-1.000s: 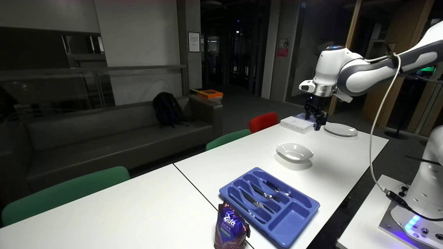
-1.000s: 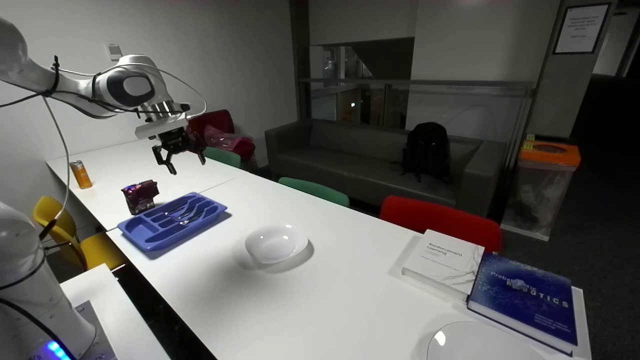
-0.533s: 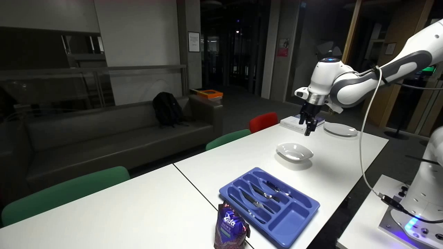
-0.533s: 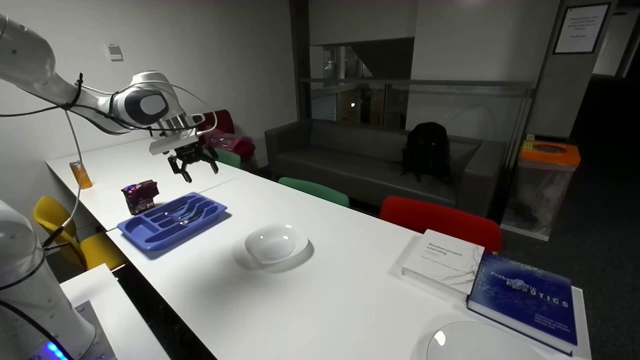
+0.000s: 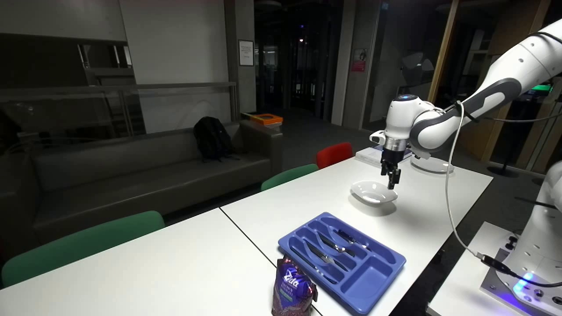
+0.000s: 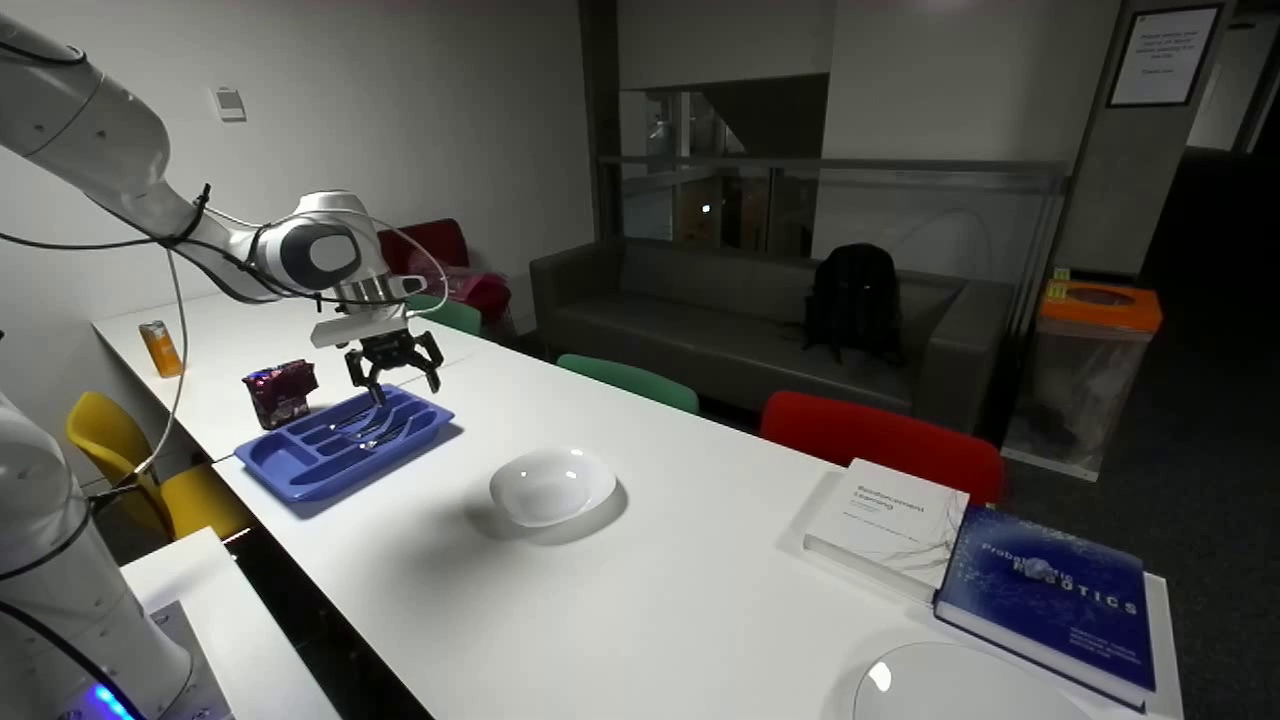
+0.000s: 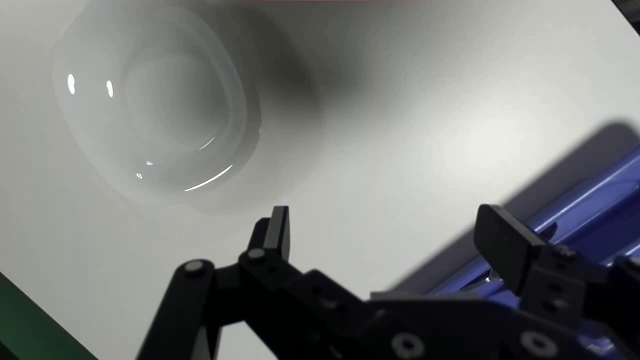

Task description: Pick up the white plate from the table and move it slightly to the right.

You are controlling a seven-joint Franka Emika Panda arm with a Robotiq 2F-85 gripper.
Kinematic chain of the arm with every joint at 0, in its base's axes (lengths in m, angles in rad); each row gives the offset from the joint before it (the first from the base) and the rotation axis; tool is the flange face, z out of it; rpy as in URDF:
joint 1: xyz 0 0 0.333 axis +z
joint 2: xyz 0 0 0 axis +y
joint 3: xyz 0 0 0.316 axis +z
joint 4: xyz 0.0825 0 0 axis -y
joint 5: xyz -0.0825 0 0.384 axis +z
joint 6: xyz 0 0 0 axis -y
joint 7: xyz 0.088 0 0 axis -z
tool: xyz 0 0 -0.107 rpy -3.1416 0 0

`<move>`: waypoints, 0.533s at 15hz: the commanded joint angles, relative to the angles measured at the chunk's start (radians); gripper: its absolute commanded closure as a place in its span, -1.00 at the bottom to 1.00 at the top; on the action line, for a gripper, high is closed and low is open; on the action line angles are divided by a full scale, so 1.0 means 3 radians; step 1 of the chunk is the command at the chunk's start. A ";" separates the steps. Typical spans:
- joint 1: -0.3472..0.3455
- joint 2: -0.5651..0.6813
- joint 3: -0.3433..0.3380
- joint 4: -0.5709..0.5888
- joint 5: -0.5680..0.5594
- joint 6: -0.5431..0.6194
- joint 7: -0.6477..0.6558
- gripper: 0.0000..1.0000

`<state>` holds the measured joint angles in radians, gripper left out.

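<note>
Wrist view: the smooth white table [image 7: 375,165] is seen from above, with part of the blue tray [image 7: 590,207] showing. The white plate [image 7: 160,110] is set on the table near the blue tray, not touching it, hollow side up. Its top edge is cut off here. The gripper [image 7: 385,225] is held over the table by the blue tray, with its two fingers spread wide apart.

In an exterior view, past the table edge from the blue tray, green chairs [image 5: 83,243] and a red chair [image 5: 334,154] are seen. Farther off, a grey sofa [image 5: 149,171] is seen with a black backpack [image 5: 214,138] on it. A purple bag [image 5: 293,289] is stood just beside the blue tray. The white plate looks longest from side to side, but it is seen on a slant.

In an exterior view, the white plate is seen between the blue tray and a white book [image 6: 885,520]. Its rim is curved nearly round here, so its true long way, and where it points, cannot be told. An orange can [image 6: 162,350] is stood past the blue tray, away from the white plate.
</note>
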<state>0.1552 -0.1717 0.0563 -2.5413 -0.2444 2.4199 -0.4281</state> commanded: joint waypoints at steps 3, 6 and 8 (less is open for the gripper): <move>-0.0028 -0.0012 0.0033 0.0007 0.0010 -0.0005 -0.0007 -1.00; -0.0078 0.0038 0.0078 0.0044 -0.0161 -0.0029 0.0248 -1.00; -0.0141 0.0209 0.0119 0.0093 -0.0414 0.0026 0.0639 -1.00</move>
<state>0.1527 -0.1645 0.0621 -2.5400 -0.2758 2.4195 -0.3718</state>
